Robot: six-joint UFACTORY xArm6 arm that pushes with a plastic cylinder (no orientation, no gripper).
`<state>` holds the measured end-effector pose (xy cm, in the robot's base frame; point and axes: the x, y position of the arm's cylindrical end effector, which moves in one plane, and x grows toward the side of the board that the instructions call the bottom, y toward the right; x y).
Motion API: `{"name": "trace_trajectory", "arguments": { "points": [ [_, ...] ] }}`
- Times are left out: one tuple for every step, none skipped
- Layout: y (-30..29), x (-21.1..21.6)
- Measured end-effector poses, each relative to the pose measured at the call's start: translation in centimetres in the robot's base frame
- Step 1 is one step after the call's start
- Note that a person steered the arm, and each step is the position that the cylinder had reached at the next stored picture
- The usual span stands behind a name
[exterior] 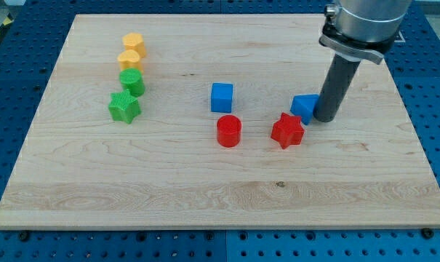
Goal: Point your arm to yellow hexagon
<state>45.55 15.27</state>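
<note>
The yellow hexagon (134, 43) sits at the upper left of the wooden board (220, 182), topping a column of blocks. Below it lie a yellow-orange block (130, 59), a green cylinder-like block (132, 81) and a green star (124, 107). My tip (324, 118) rests on the board at the right, far from the yellow hexagon. It touches the right side of a blue block (305, 107). A red star (287, 131) lies just below and left of the tip.
A blue cube (222, 97) and a red cylinder (228, 131) sit in the middle of the board. The board lies on a blue perforated table (16, 80).
</note>
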Motion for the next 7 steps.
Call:
{"name": "trace_trajectory", "arguments": {
  "points": [
    [-1.9, -0.5],
    [-3.6, -3.4],
    [-3.7, -4.7],
    [-2.7, -6.3],
    [-2.0, -12.4],
    [-5.6, -16.8],
    [-13.3, -19.7]
  ]
}}
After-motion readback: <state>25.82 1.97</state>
